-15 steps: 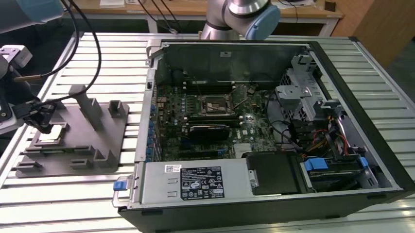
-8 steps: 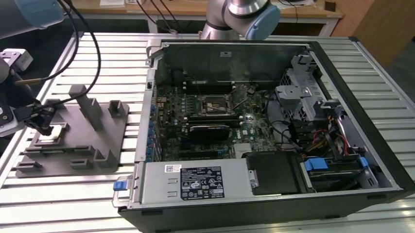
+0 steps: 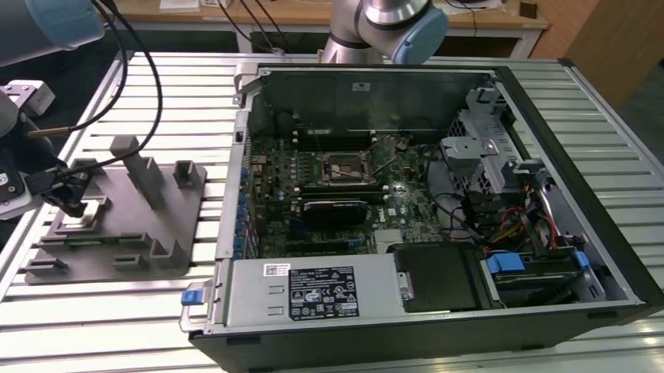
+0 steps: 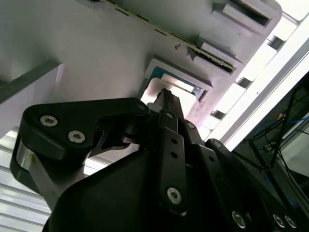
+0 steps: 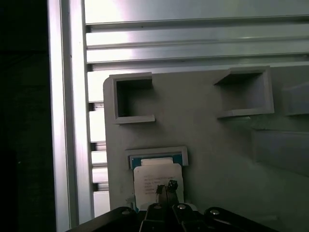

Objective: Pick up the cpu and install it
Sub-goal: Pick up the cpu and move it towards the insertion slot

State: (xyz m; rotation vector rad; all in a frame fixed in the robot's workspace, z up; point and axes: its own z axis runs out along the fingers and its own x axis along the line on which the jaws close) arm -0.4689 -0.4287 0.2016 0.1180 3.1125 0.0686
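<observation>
The cpu (image 5: 155, 175) is a pale square chip lying flat in a shallow pocket of the grey fixture tray (image 5: 217, 159), with a teal edge showing along one side. In the second wrist view the cpu (image 4: 154, 90) shows just beyond my fingertips. My gripper (image 5: 166, 186) hangs directly over the chip, its two thin fingers pressed together and nothing seen between them. In the exterior view the gripper (image 3: 75, 207) stands at the left end of the tray (image 3: 155, 233). The green motherboard's dark socket (image 3: 340, 168) lies inside the open computer case, far from the gripper.
Upright posts (image 3: 140, 167) rise from the tray just to the gripper's right in the exterior view. The open computer case (image 3: 539, 194) fills the exterior view's middle and right, with a power supply (image 3: 311, 291) at its front. A slatted metal table (image 3: 114, 326) carries everything.
</observation>
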